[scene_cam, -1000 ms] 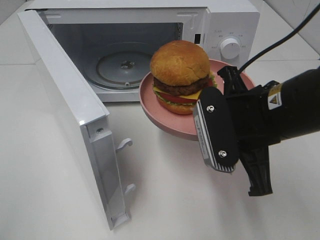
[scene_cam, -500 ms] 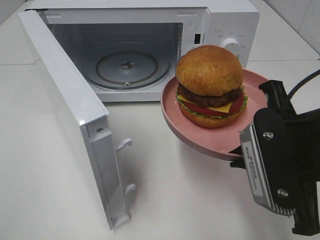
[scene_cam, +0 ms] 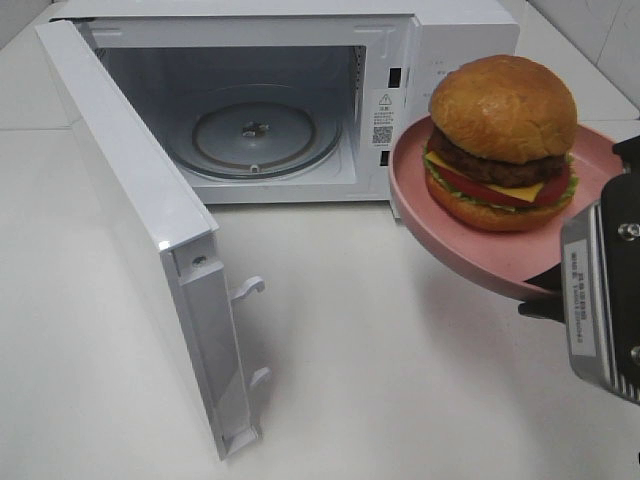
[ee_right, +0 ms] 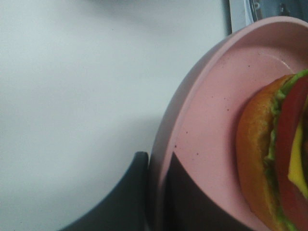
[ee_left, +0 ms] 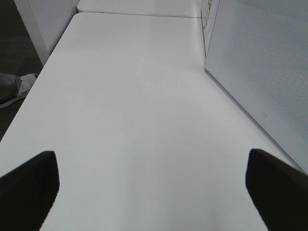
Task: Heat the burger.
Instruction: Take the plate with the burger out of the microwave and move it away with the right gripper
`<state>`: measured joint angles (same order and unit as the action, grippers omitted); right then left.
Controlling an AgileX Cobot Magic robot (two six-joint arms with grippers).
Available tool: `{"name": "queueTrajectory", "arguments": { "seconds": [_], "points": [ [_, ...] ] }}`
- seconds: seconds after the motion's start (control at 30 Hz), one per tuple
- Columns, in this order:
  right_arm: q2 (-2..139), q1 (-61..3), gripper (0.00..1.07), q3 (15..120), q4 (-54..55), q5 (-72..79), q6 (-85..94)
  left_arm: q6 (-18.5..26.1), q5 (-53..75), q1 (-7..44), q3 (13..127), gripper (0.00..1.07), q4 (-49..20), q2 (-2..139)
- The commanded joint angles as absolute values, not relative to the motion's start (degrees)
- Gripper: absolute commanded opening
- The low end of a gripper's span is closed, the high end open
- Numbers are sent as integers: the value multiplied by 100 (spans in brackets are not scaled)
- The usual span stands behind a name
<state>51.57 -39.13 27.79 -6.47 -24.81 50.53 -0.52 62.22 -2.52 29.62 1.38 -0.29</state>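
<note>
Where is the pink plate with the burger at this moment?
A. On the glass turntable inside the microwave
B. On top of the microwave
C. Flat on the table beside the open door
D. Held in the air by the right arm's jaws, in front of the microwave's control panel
D: the jaws of the right gripper pinch the rim of the pink plate, which carries the burger above the table, outside the microwave, whose glass turntable is bare.

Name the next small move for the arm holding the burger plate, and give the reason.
Probably carry the pink plate left toward the open microwave cavity. The right gripper is shut on the plate's rim, the burger sits upright, but the plate hangs in front of the control panel, beside the glass turntable.
</note>
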Motion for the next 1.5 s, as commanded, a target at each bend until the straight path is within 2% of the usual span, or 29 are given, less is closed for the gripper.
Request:
{"name": "queueTrajectory", "arguments": {
  "seconds": [0.03, 0.5, 1.1, 1.5],
  "points": [
    [5002, -3896, 0, 2830, -1524, -2487, 3867, -74, 6131, -269, 2945, 98, 138, -97],
    [5002, -3896, 0, 2830, -2911, -3369, 1272, -74, 6131, -269, 2945, 98, 138, -97],
    [5002, -3896, 0, 2830, -3237, -4561, -441, -74, 6131, -269, 2945, 98, 138, -97],
    [5008, -3896, 0, 2830, -4062, -5002, -2143, -74, 6131, -269, 2945, 98, 138, -97]
  ]
}}
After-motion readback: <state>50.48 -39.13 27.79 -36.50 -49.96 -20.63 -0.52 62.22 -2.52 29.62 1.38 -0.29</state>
